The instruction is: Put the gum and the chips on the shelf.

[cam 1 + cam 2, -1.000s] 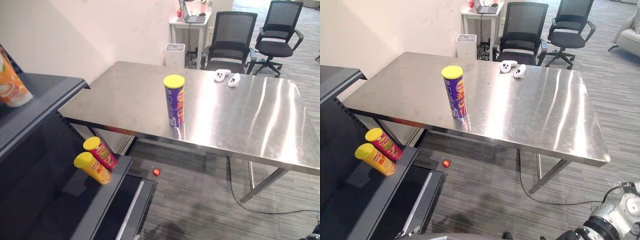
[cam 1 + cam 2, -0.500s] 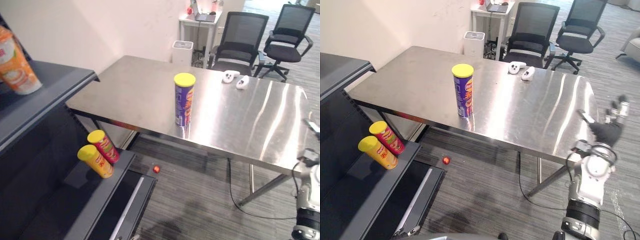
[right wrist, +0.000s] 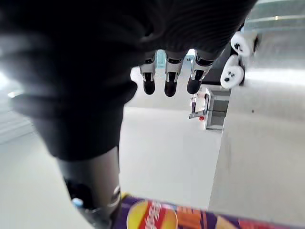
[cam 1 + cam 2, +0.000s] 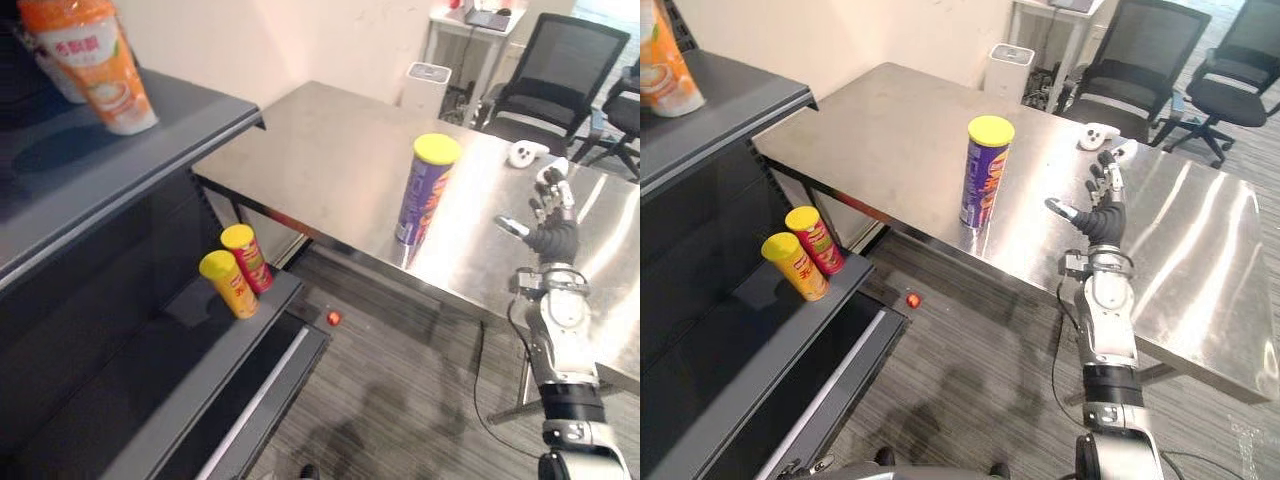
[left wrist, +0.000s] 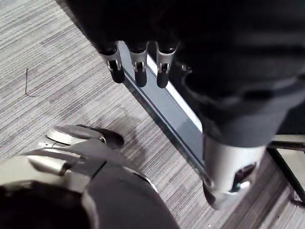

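Chips can (image 4: 986,172) upright on table (image 4: 890,130), left of right hand (image 4: 1102,215)

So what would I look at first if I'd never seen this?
Probably the tall purple chips can with its yellow lid, standing upright on the shiny steel table near its front edge. Beside it the robot's right hand is up in the air, fingers spread open. Then a yellow can and a red can, tilted side by side on the dark shelf, low down.
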